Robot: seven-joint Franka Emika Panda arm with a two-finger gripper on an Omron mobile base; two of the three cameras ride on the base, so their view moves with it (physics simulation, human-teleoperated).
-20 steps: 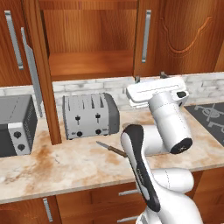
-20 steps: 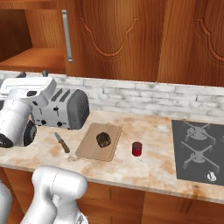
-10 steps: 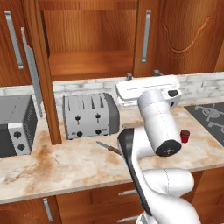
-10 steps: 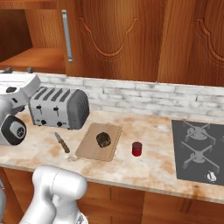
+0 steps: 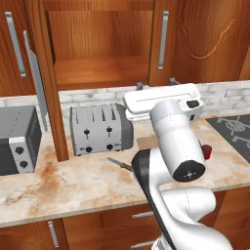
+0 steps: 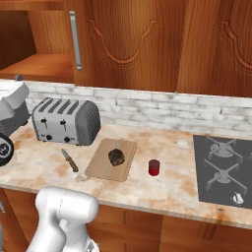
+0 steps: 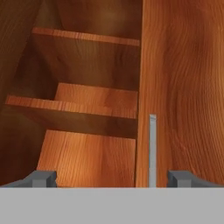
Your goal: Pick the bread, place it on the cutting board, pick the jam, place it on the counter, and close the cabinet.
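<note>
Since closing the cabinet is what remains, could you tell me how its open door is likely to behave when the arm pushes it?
The cabinet door looks like a rigid wooden panel, so it should probably swing stiffly on its hinge rather than flex. Its long silver handle looks smooth, so a finger might slip along it. The gripper stands open and holds nothing, so a flat push on the panel seems safer.

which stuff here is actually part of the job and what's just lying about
Part of the job:
- dark lumpy round bread
- light-tan wooden cutting board
- small red jam jar
- marbled stone counter
- reddish-brown wooden wall cabinet

Just lying about:
- silver four-slot toaster
- small knife
- grey toaster oven
- stove burners
</note>
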